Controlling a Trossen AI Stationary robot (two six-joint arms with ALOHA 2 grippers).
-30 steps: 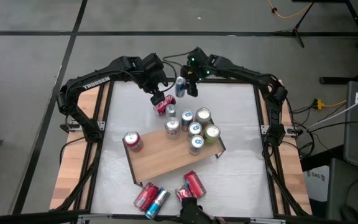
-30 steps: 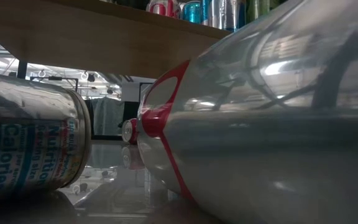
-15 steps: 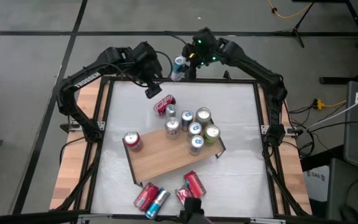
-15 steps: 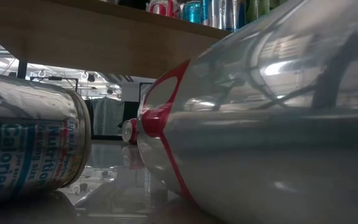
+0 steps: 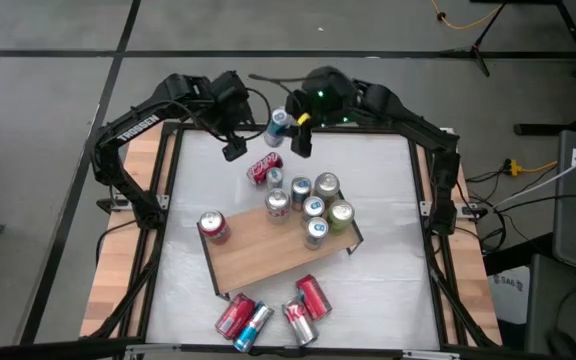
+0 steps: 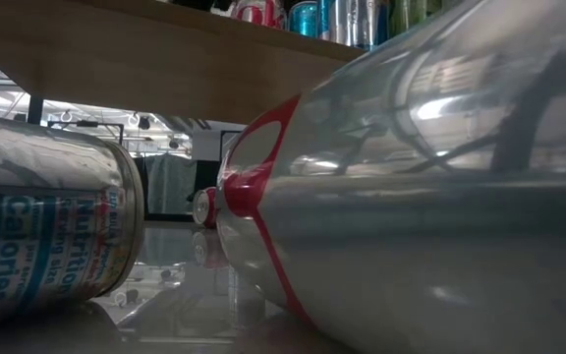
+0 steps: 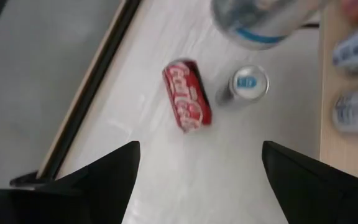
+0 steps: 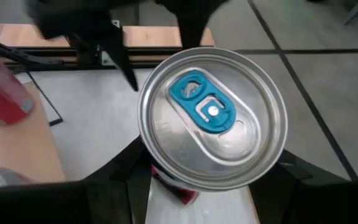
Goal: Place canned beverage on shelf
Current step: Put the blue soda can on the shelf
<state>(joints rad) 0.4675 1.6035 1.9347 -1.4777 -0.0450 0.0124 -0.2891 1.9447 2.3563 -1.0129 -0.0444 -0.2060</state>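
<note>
I have the right jaws [image 8: 210,186] clamped on a smooth silver aluminium can with a blue tab [image 8: 211,115], held above the white desk [image 5: 388,270] beyond the light-brown wooden shelf [image 5: 268,255]; left jaws [image 7: 197,180] wide, empty. Seven cans shelved; five lie unplaced

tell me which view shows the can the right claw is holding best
The right wrist view: the silver can fills it, blue tab up, in the right claw. The high view shows it small; the left wrist view only a blurred edge; the low view nothing.
</note>
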